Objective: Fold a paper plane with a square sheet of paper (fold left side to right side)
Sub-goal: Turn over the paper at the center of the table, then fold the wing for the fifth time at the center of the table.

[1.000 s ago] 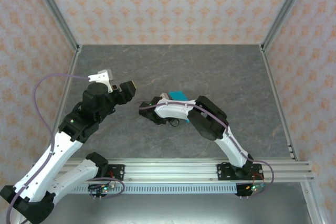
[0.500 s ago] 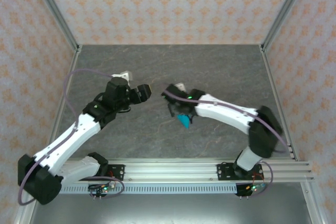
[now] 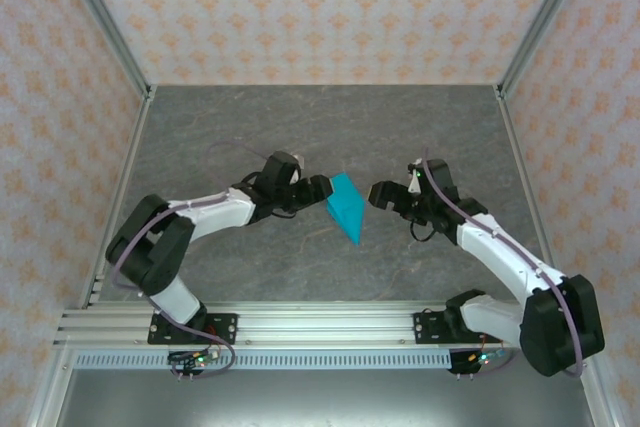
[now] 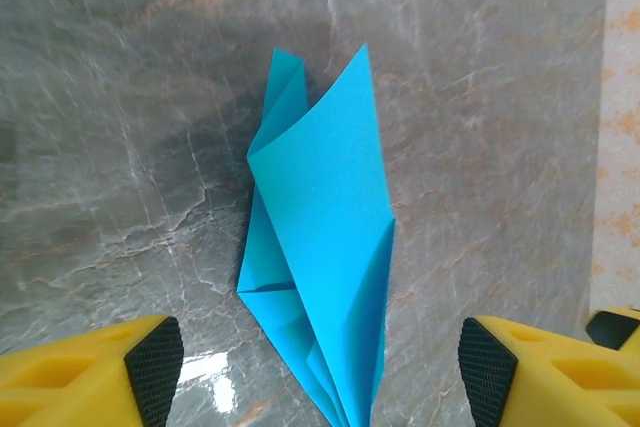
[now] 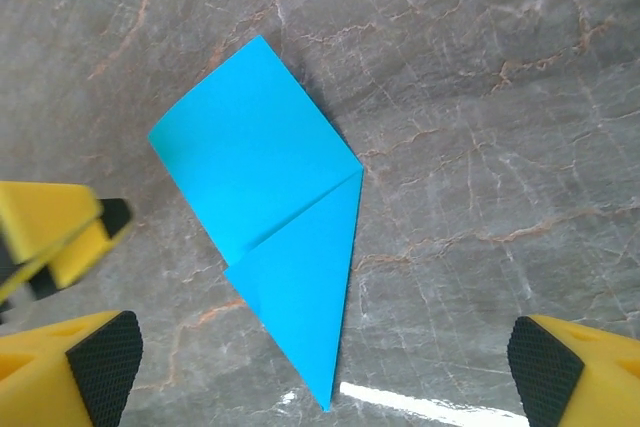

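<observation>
The paper plane (image 3: 346, 205) lies free of the right gripper (image 3: 378, 192), which is open. The left gripper (image 3: 322, 187) is being brought near it.

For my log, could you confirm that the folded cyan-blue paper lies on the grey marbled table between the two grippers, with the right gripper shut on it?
No: the right gripper is open. The right wrist view shows its fingers wide apart, the folded cyan-blue paper lying free on the grey marbled table. It lies between that gripper and the left gripper.
</observation>
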Controlling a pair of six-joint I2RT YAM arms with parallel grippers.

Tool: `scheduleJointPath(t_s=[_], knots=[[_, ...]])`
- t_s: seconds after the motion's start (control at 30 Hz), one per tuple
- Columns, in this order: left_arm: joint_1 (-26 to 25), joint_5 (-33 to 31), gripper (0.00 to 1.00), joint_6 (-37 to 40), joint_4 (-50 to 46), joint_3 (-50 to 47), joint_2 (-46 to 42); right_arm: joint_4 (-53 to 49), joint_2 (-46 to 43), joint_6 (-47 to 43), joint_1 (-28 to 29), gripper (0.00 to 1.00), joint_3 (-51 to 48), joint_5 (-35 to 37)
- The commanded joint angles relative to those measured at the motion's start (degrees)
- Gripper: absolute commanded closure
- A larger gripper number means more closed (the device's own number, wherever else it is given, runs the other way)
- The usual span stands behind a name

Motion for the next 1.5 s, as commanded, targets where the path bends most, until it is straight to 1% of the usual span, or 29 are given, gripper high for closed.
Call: scheduleJointPath(t_s=[0.0,0.13,0.23,0.33,0.43,0.57,0.67,0.77,0.87,0.93,1.03,1.1,1.17,1.2,1.27,1.33,1.4,1.47], knots=[[-0.6,1.8,0.26,-1.6,4.6,4.3,2.9,5.5,-1.3,1.2,-1.7,0.03,-0.8,-8.1],[-0.8,2.1,0.28,-1.8,4.6,6.5,7.3,5.5,-1.4,0.4,-3.0,0.03,-0.9,-10.4],[-0.9,3.8,0.3,-3.1,7.6,7.4,9.8,5.6,-1.2,0.7,-4.2,0.03,-1.3,-10.8],[-1.0,4.9,0.37,-2.7,8.4,9.1,11.6,5.1,-0.6,0.4,-5.5,0.03,-1.3,-11.0],[-1.0,4.7,0.49,-1.4,7.6,10.7,13.6,5.2,-0.2,-0.4,-6.5,0.02,-1.4,-12.4],[-1.0,4.0,0.75,-0.2,8.5,10.7,14.1,5.5,-0.5,-3.0,-6.6,0.02,-1.2,-12.6],[-0.9,3.4,0.86,2.8,8.7,9.8,12.6,3.5,-0.5,-5.6,-6.5,0.02,-0.2,-11.7],[-0.9,4.3,0.94,6.4,8.7,8.6,10.1,4.7,-0.5,-8.9,-6.3,0.02,-0.4,-14.6],[-0.8,7.2,0.98,10.1,9.8,7.1,6.4,7.9,-0.6,-10.8,-5.8,0.01,-1.7,-15.6],[-0.8,8.8,1.0,13.2,8.2,6.7,3.6,9.0,0.1,-11.3,-5.8,0.02,-1.5,-16.7],[-0.3,12.3,1.0,16.7,6.4,5.6,-0.1,14.5,2.1,-11.1,-5.8,0.07,-1.7,-22.7],[0.5,15.2,1.0,17.7,6.5,4.6,-2.5,19.9,3.3,-9.4,-6.1,0.12,-1.8,-29.5],[1.2,17.8,1.0,18.8,6.2,3.8,-4.7,24.0,5.0,-8.2,-6.9,0.14,-1.4,-34.2],[1.4,18.7,1.0,18.8,5.6,3.7,-5.6,24.5,5.2,-8.5,-7.2,0.15,-1.0,-35.5],[1.8,21.0,1.0,21.6,4.1,3.8,-7.3,24.5,5.4,-10.2,-7.6,0.16,-0.1,-38.5],[2.2,22.3,1.0,22.5,3.2,3.7,-8.6,22.9,5.3,-12.2,-7.7,0.18,1.1,-40.6],[2.6,23.8,1.0,22.5,3.7,3.3,-9.9,20.4,5.4,-13.9,-7.8,0.21,2.2,-40.5],[2.8,25.3,1.0,22.5,4.5,3.0,-11.1,21.0,5.8,-13.8,-7.8,0.22,2.2,-40.9]])
